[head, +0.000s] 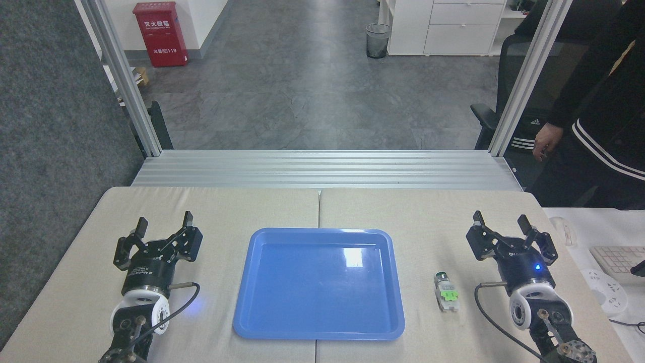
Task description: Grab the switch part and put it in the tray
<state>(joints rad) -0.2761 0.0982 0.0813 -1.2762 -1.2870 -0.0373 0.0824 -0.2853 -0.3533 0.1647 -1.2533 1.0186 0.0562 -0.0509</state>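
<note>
Tray (262, 315) bare inside, switch part (446, 292) on table (428, 212) beside it.

Glossy blue tray (262, 312); white switch part (446, 293), green middle, seemingly dark cap.

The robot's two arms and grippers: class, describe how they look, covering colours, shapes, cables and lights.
Both are alike. The left gripper and right gripper are black, each with two short dark fingers on a skeletal linkage. Behind each sits a black cylindrical body, then a white ring-shaped wrist. A thin black cable loops beside each wrist. A small blue light shows on the right one.
</note>
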